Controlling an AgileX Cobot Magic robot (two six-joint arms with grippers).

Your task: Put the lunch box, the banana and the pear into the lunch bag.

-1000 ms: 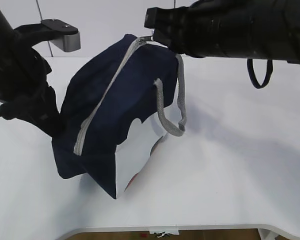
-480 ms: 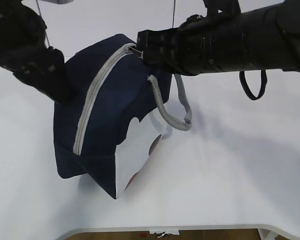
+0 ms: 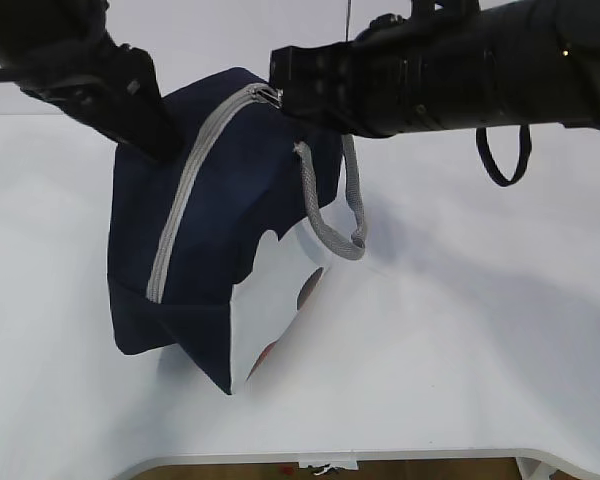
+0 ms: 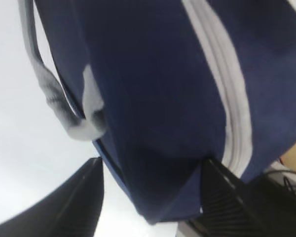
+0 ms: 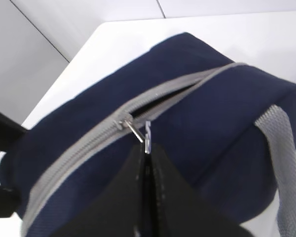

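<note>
The navy lunch bag (image 3: 220, 230) lies tilted on the white table, its grey zipper (image 3: 185, 190) on top and its white side panel facing the front. My right gripper (image 3: 280, 95) is shut on the metal ring pull (image 5: 147, 136) at the zipper's far end, where a short slit is open. My right gripper (image 5: 147, 148) shows with its jaws pressed together. My left gripper (image 3: 155, 140) is at the bag's back left end. In the left wrist view my left gripper (image 4: 152, 163) stands open astride a corner of the bag (image 4: 153, 98). The lunch box, banana and pear are out of view.
A grey webbing handle (image 3: 330, 215) hangs down the bag's right side, and another shows in the left wrist view (image 4: 54, 98). A black cable loop (image 3: 500, 155) dangles from my right arm. The table's front edge (image 3: 380, 455) runs along the bottom.
My left arm has risen from the bag's lower left side to its upper back end. My right gripper has shifted a little left and down with the ring pull.
</note>
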